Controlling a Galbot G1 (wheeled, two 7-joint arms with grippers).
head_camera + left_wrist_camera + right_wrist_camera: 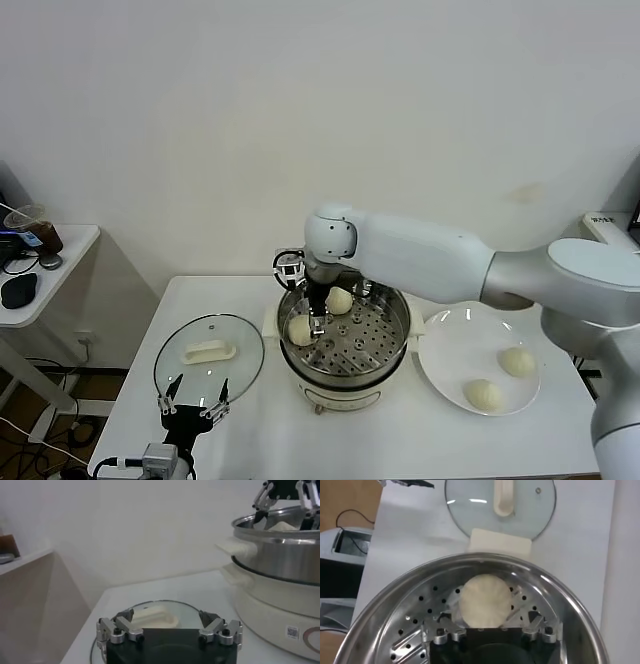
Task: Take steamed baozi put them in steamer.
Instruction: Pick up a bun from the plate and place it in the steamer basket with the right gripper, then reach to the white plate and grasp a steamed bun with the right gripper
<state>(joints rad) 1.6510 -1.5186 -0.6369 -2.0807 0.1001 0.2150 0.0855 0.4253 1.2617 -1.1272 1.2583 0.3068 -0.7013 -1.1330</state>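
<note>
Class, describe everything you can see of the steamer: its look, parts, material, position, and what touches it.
The steamer is a round, shiny steel pot with a perforated tray inside, sitting on a cream-white base with side handles. It stands upright mid-table, lid off, between the glass lid on the robot's left and the white plate on its right. Two baozi rest on the tray: one towards the back, one at the left wall. The right gripper reaches inside, its open fingers flanking the left one.
</note>
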